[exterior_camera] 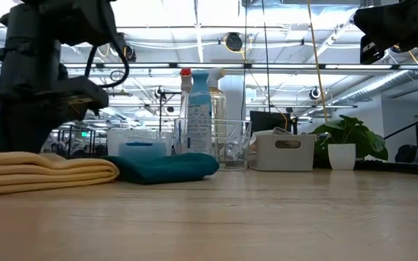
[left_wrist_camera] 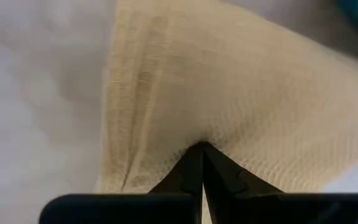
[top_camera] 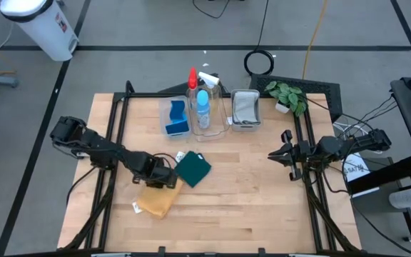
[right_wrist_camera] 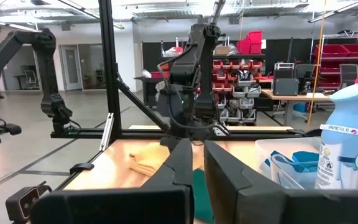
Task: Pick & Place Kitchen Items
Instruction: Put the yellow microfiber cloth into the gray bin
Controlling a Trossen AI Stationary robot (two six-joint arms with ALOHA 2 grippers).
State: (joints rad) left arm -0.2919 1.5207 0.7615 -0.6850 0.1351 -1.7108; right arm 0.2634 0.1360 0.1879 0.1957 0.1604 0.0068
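Observation:
A folded orange cloth (top_camera: pixel 157 201) lies flat on the wooden table, left of the middle, with a dark-green cloth (top_camera: pixel 193 169) lying just beyond it. My left gripper (top_camera: pixel 168 180) points down over the orange cloth's far end (left_wrist_camera: pixel 229 93), its fingers shut with nothing seen between them. In the low view both cloths, the orange one (exterior_camera: pixel 42 172) and the green one (exterior_camera: pixel 165 167), rest flat on the tabletop. My right gripper (top_camera: pixel 282 153) hangs shut above the table's right side, far from them, pointing toward the left. My left gripper comes at the orange cloth from above, its shut fingertips (left_wrist_camera: pixel 191 163) pointing down at the cloth's top layer (left_wrist_camera: pixel 204 134). I cannot tell whether the tips touch the cloth. The cloth lies flat on the table.
At the far edge stand bins: one with a blue sponge (top_camera: pixel 177 120), one with spray bottles (top_camera: pixel 203 107), one with a grey cloth (top_camera: pixel 245 107). A small plant (top_camera: pixel 288 96) stands at the far right. Bare wood spreads over the table's near half (top_camera: pixel 248 214).

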